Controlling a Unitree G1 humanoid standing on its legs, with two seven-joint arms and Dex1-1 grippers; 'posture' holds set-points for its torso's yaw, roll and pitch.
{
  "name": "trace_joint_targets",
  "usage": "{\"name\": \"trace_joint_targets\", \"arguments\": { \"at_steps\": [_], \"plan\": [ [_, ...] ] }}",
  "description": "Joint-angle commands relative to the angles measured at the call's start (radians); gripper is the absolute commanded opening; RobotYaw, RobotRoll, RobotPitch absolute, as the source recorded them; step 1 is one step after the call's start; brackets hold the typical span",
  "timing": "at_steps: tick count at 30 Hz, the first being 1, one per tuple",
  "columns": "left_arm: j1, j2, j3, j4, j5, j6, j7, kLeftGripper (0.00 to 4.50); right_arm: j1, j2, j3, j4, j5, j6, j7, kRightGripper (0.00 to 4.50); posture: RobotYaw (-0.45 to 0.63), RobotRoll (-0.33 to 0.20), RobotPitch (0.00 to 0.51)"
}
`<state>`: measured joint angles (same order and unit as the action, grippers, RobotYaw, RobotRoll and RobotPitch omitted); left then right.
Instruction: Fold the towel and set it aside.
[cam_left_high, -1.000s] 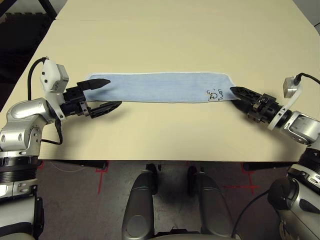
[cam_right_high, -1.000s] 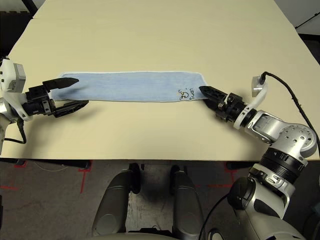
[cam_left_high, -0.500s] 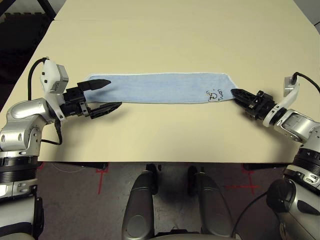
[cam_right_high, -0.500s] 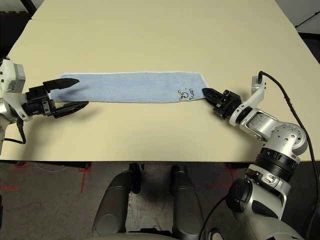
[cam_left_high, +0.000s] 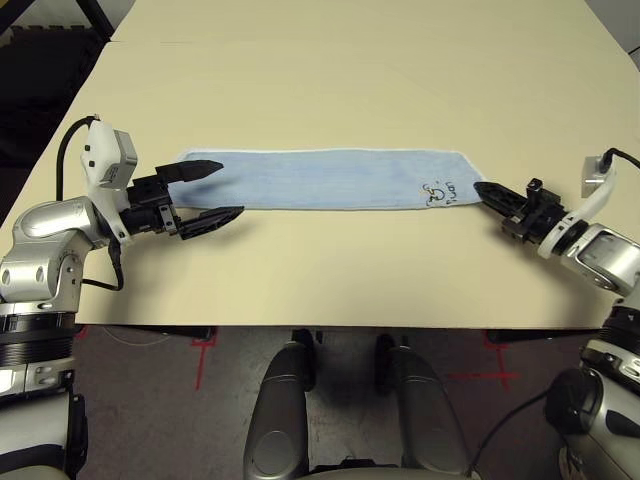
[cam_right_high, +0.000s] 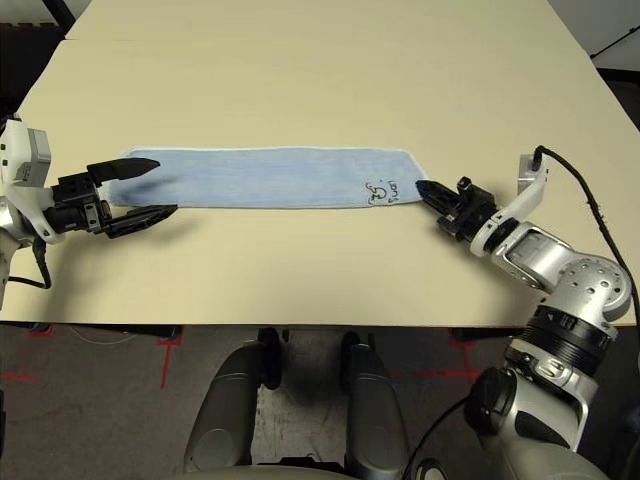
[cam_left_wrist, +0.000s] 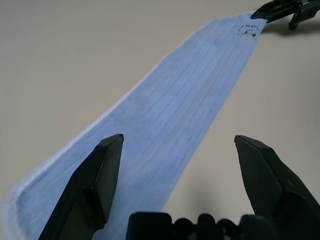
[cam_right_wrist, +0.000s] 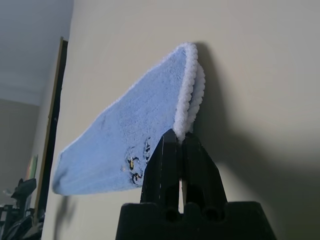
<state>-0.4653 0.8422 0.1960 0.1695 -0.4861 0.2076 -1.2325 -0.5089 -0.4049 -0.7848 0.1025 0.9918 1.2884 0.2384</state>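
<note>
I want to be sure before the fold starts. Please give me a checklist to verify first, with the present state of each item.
1. Right pincer shut on the towel edge: ok.
2. Left pincer gripping its end: not ok; it is open, one finger over the cloth, the other beside it.
3. Towel lying flat as a long strip: ok.
4. Both layers caught at the right end: cannot tell.
5. Free table space beyond the towel: ok.

Towel strip across the table, a gripper at each end

The towel (cam_left_high: 325, 180) lies on the table (cam_left_high: 350, 70), running from 9 to 3 o'clock; the left gripper (cam_left_high: 203, 191) sits at its 9 o'clock end, the right gripper (cam_left_high: 484, 190) touches its 3 o'clock end.
</note>
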Motion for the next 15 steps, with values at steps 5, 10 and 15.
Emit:
{"name": "trace_joint_targets", "arguments": {
  "at_steps": [5, 10, 15],
  "plan": [
    [0.005, 0.0, -0.01, 0.001, 0.01, -0.004, -0.013, 4.5, 0.062, -0.058, -0.049, 0.015, 0.017, -0.081, -0.007, 0.03, -0.06, 0.0, 0.247],
    [0.003, -0.001, -0.012, 0.0, 0.01, -0.001, -0.014, 4.5, 0.032, -0.119, -0.043, 0.093, 0.001, -0.171, 0.015, 0.03, -0.06, 0.0, 0.246],
    [0.002, -0.002, -0.014, -0.002, 0.01, 0.001, -0.012, 4.5, 0.013, -0.166, 0.003, 0.13, 0.018, -0.188, 0.077, 0.03, -0.06, 0.0, 0.246]
  ]
}}
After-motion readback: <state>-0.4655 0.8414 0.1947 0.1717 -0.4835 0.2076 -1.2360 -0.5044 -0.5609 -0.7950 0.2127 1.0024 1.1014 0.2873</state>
